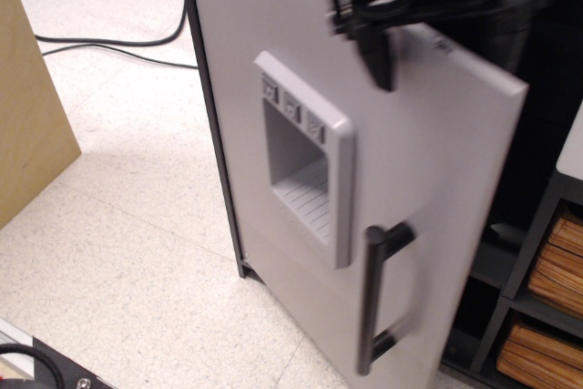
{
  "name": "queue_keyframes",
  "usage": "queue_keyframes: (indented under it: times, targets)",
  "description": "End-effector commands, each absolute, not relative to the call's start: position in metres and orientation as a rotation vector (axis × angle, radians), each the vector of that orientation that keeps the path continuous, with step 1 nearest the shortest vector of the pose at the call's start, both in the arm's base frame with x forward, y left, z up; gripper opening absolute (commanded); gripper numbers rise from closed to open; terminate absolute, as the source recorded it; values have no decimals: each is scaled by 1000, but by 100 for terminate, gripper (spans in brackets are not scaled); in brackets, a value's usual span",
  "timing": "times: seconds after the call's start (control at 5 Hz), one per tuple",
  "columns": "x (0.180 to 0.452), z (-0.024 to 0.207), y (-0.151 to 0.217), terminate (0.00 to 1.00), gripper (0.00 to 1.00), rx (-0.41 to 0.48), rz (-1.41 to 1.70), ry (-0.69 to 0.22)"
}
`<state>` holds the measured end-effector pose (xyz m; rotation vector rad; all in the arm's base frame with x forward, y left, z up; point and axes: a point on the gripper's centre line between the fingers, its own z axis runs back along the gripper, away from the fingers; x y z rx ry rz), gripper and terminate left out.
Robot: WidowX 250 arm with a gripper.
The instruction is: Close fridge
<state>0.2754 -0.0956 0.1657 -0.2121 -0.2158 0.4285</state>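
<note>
The fridge door is light grey and stands partly open, its outer face towards me. It bears a three-button dispenser recess and a black bar handle. The fridge's dark body shows along the door's left edge, and the dark interior shows past its right edge. My black gripper is blurred at the door's top edge, with its jaws apart. One of its fingers hangs over the outer face. The other side is lost against the dark interior. The shelves are hidden by the door.
A grey shelf unit with tan wood-grain drawer fronts stands at the lower right, next to the fridge. A wooden panel stands at the left. A black cable lies on the speckled floor.
</note>
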Motion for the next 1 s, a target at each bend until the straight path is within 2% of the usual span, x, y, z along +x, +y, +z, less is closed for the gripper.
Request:
queue_keyframes:
  times: [0.0, 0.4, 0.6, 0.8]
  targets:
    - [249, 209, -92, 0, 100, -289, 330, -288]
    - [229, 163, -66, 0, 100, -142, 282, -313]
    - [235, 122, -61, 0, 100, -29, 286, -276]
    - [245, 93, -67, 0, 100, 17, 242, -309]
